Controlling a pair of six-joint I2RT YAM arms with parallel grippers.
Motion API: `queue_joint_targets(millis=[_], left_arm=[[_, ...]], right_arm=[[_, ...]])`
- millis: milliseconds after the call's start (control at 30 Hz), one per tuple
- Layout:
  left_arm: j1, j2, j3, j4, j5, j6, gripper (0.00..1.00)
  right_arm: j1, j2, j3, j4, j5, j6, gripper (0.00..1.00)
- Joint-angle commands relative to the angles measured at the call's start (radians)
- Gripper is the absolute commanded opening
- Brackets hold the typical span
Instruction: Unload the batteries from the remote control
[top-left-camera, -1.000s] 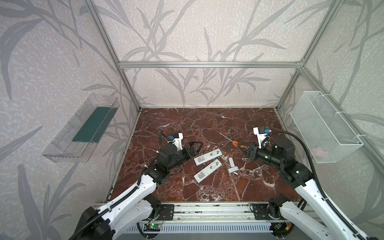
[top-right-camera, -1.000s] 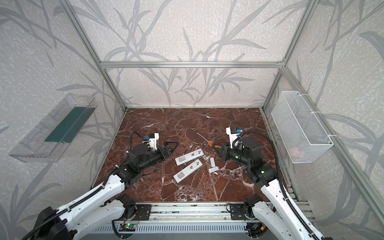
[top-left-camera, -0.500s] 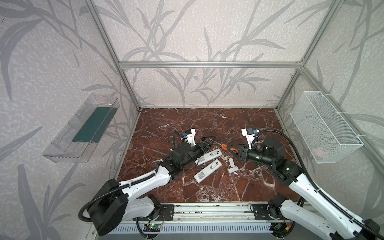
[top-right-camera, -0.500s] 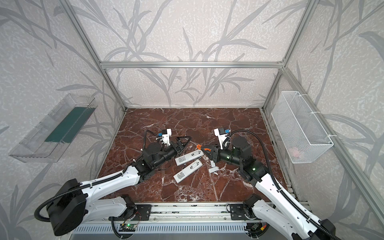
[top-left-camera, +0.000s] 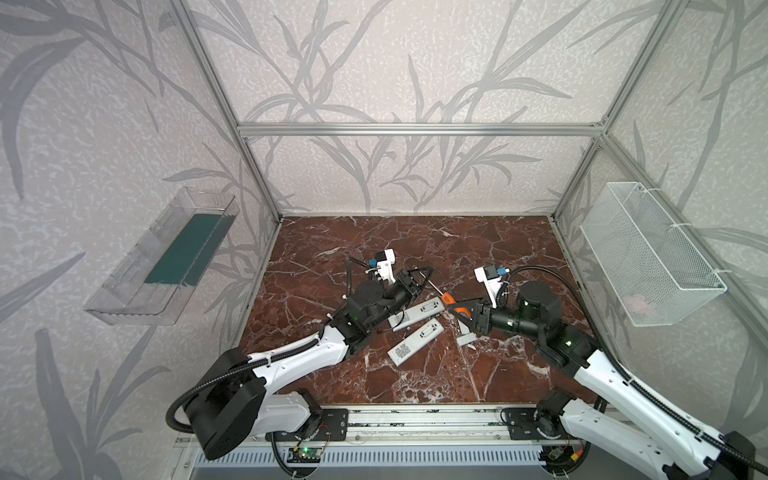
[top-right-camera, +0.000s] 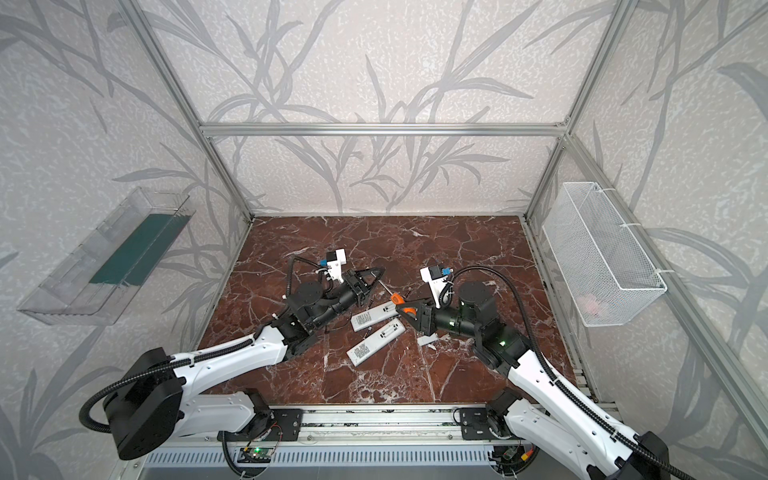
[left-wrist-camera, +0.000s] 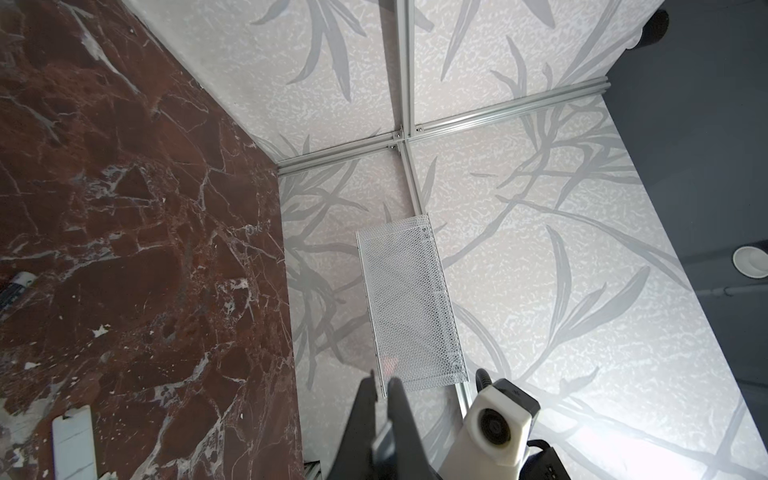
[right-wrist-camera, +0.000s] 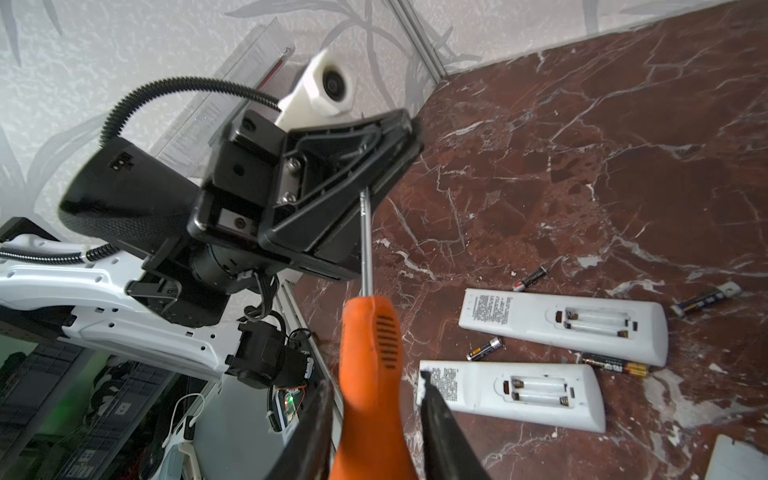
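Two white remotes (right-wrist-camera: 565, 322) (right-wrist-camera: 515, 392) lie face down, and their battery bays show empty springs. Several dark batteries (right-wrist-camera: 484, 348) (right-wrist-camera: 615, 364) (right-wrist-camera: 530, 278) lie loose on the marble around them. My right gripper (right-wrist-camera: 374, 380) is shut on the orange handle of a screwdriver (right-wrist-camera: 368, 345), held above the remotes' far ends (top-left-camera: 455, 309). My left gripper (top-left-camera: 428, 272) hovers shut above the floor (left-wrist-camera: 383, 379). The screwdriver's steel tip reaches its fingers (right-wrist-camera: 374, 137). The steel shaft is pinched between them.
A small white cover piece (top-left-camera: 467, 338) lies to the right of the remotes, under the right arm. A wire basket (top-left-camera: 648, 257) hangs on the right wall and a clear tray (top-left-camera: 166, 257) on the left wall.
The left arm reached right and up over the far remote, and its gripper went from wide open to shut. The right gripper carried the screwdriver left toward the middle.
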Motion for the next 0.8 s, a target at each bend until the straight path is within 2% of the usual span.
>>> queue_joint_targets(millis=[0,33,167,233,367,467,533,767], left_arm=[[0.0,-0.007,-0.013,-0.03,-0.023,0.047,0.0],[0.0,-0.01,-0.013,-0.034,-0.023,0.053,0.0],[0.01,-0.044,-0.005,-0.12,0.002,0.105,0.0],[0.03,-0.067,0.034,-0.256,0.067,0.156,0.0],[0.083,-0.097,0.129,-0.522,0.215,0.287,0.0],[0.122,-0.113,0.157,-0.599,0.295,0.325,0.0],[0.141,-0.116,0.173,-0.631,0.34,0.342,0.0],[0.151,-0.115,0.194,-0.664,0.409,0.366,0.0]], right_arm=[[-0.004,-0.015,0.011,0.024,0.041,0.015,0.01],[-0.004,-0.018,0.013,0.017,0.045,0.012,0.08],[-0.006,-0.039,0.049,-0.089,0.052,-0.042,0.47],[-0.007,-0.028,0.099,-0.192,0.025,-0.103,0.58],[-0.019,0.073,0.229,-0.432,-0.108,-0.227,0.61],[-0.019,0.157,0.278,-0.523,-0.247,-0.266,0.61],[-0.018,0.19,0.288,-0.538,-0.297,-0.271,0.61],[0.026,0.215,0.263,-0.448,-0.316,-0.22,0.65]])
